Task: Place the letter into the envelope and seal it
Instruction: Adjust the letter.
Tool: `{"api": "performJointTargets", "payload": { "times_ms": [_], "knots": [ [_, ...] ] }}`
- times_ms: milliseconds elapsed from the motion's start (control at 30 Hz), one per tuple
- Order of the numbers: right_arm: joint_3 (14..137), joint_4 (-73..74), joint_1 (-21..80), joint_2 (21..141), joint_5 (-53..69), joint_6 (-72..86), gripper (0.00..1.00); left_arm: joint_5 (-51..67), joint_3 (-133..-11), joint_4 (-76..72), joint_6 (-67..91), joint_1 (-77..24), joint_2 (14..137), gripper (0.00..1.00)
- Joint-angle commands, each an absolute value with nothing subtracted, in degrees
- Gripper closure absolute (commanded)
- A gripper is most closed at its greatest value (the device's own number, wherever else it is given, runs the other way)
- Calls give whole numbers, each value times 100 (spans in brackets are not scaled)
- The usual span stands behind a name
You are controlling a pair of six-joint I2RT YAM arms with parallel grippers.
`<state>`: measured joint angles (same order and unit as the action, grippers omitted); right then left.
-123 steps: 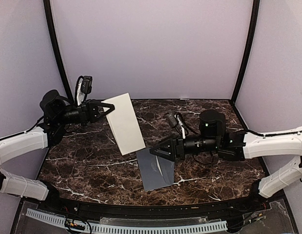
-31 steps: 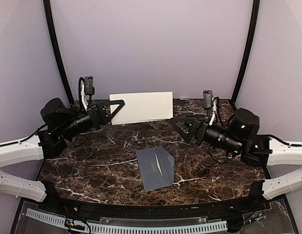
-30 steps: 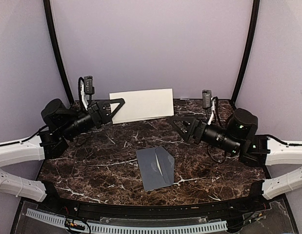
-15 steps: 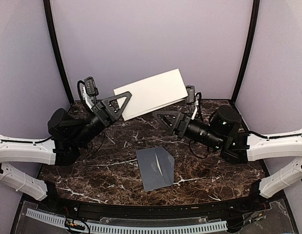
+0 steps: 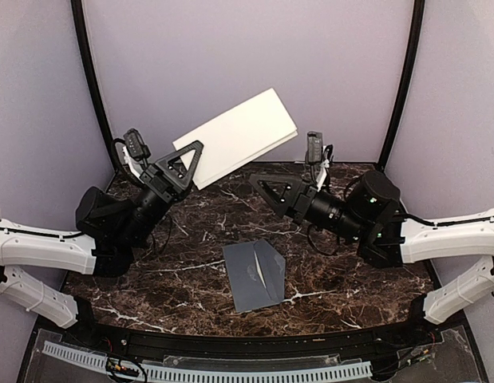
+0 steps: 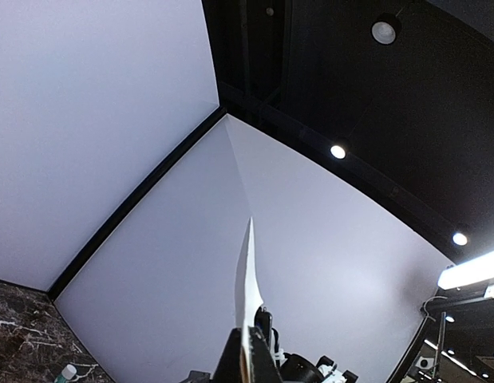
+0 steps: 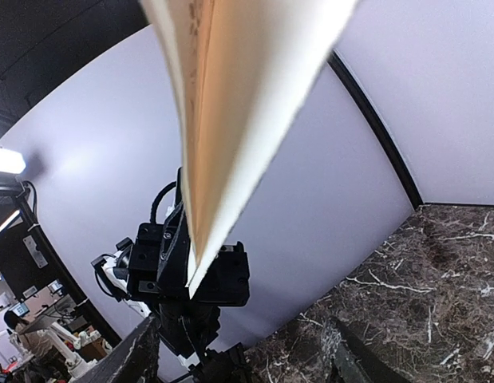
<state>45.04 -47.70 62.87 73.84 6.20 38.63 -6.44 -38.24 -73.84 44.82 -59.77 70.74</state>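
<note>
Showing the letter (image 5: 239, 136), a flat, stiff-looking cream rectangle, raised in the air above the far half of the table (image 5: 151, 271) and slanting upward to the right. The left gripper (image 5: 195, 152) is pressed together on the letter's lower left corner; its black fingers have an open triangular frame. In the left wrist view the letter (image 6: 247, 287) appears edge-on as a thin pale blade rising from between the closed fingers. The right gripper (image 5: 258, 183), of the same triangular build, points toward the letter from below and to the right, with its jaws spread and no visible contact with the paper. In the right wrist view its two fingers (image 7: 139, 355) stand well apart at the lower corners, and the letter (image 7: 231, 96) crosses overhead, showing layered edges. The envelope (image 5: 254, 275), slate-grey matte paper with a pointed triangular flap, lies flat and slightly askew on the near centre of the table, well apart from both grippers. The tabletop is dark brown, glossy marble with white veins.
</note>
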Motion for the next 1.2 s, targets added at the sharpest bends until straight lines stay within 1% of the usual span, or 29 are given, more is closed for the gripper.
{"api": "performJointTargets", "payload": {
  "times_ms": [0, 233, 367, 467, 700, 733, 767, 800, 833, 867, 900, 933, 967, 1000, 1033, 1067, 1100, 1167],
  "knots": [
    [4843, -5091, 6345, 7499, 589, 3693, 37, -800, -3755, -7865, 4565, -6087, 7097, 100],
    [5136, -5214, 6339, 7692, 611, 3521, 47, -912, -3658, -8421, 4816, -6221, 7352, 100],
    [5226, -5215, 6341, 7725, 506, 3493, 48, -891, -3695, -8504, 4898, -6252, 7470, 100],
    [5242, -5230, 6344, 7725, 358, 3507, 59, -872, -3732, -8520, 4904, -6278, 7523, 100],
    [5125, -5561, 6335, 7663, 38, 3624, 100, -897, -3699, -8428, 4993, -6285, 7545, 100],
    [5124, -5563, 6338, 7650, 24, 3614, 100, -897, -3686, -8393, 5023, -6287, 7543, 100],
    [5124, -5547, 6332, 7628, 20, 3580, 100, -892, -3651, -8385, 5030, -6285, 7539, 95],
    [5124, -5510, 6336, 7591, -57, 3531, 100, -886, -3631, -8347, 5035, -6284, 7527, 84],
    [5124, -5412, 6330, 7538, -135, 3463, 100, -854, -3589, -8300, 5031, -6284, 7483, 77],
    [5124, -5304, 6336, 7481, -166, 3384, 100, -836, -3565, -8129, 5017, -6286, 7441, 60],
    [5131, -5130, 6330, 7404, -202, 3281, 100, -824, -3515, -7758, 5014, -6285, 7303, 53],
    [5151, -4906, 6322, 7312, -266, 3183, 100, -821, -3498, -7500, 4984, -6280, 7220, 43],
    [5170, -4604, 6297, 7210, -362, 3097, 100, -818, -3478, -6905, 4957, -6263, 6995, 39],
    [5191, -4307, 6251, 7107, -417, 3027, 100, -791, -3488, -6520, 4922, -6243, 6748, 32],
    [5233, -4010, 6193, 7016, -395, 2956, 100, -765, -3537, -5710, 4902, -6175, 6626, 29],
    [5297, -3647, 6115, 6930, -325, 2894, 100, -650, -3607, -5334, 4894, -6133, 6394, 26],
    [5381, -3299, 6030, 6860, -234, 2840, 100, -580, -3627, -4669, 4873, -6022, 6299, 24],
    [5564, -2532, 5845, 6772, 70, 2717, 100, -297, -3676, -3843, 4829, -5817, 6028, 22]
  ]
}}
